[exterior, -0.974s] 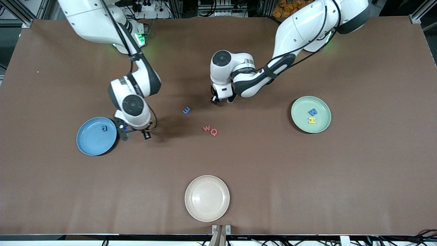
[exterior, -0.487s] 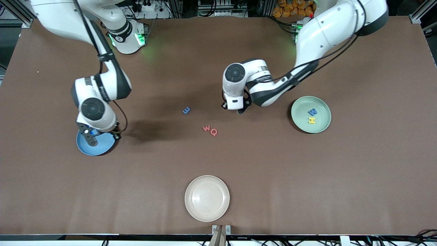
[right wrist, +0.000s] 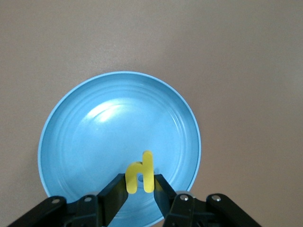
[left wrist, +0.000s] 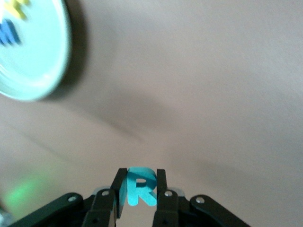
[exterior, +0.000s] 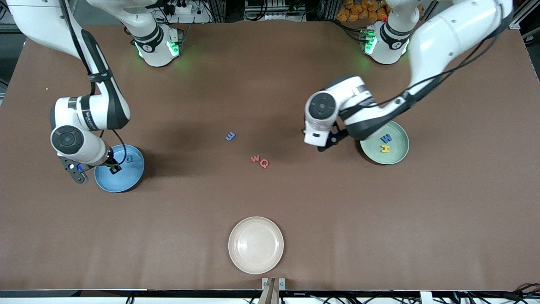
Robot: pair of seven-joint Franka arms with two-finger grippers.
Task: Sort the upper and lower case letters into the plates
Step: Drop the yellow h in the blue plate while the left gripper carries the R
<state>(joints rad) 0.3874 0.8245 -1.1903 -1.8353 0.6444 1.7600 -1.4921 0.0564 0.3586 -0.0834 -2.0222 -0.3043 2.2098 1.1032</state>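
Observation:
My left gripper (left wrist: 140, 173) is shut on a cyan capital R (left wrist: 141, 185). In the front view it (exterior: 330, 141) hangs over bare table beside the pale green plate (exterior: 396, 159), which holds a blue W (exterior: 386, 138) and a yellow H (exterior: 385, 148). The right gripper (right wrist: 139, 178) is shut on a yellow lowercase h (right wrist: 140, 176) and hovers (exterior: 100, 168) over the sky blue plate (exterior: 126, 181), near its rim. A small blue letter (exterior: 128, 158) lies in that plate. Three loose letters rest mid-table: a blue one (exterior: 230, 136), a red w (exterior: 255, 158) and a red Q (exterior: 264, 163).
A cream-white plate (exterior: 256, 245) sits near the table's front edge, nearest the front camera. The brown table mat (exterior: 379, 219) spreads wide around it. Both arm bases stand along the table edge farthest from the camera.
The right arm swung toward its end of the table and now holds the h over the blue plate. The left arm carried the R from mid-table to beside the green plate.

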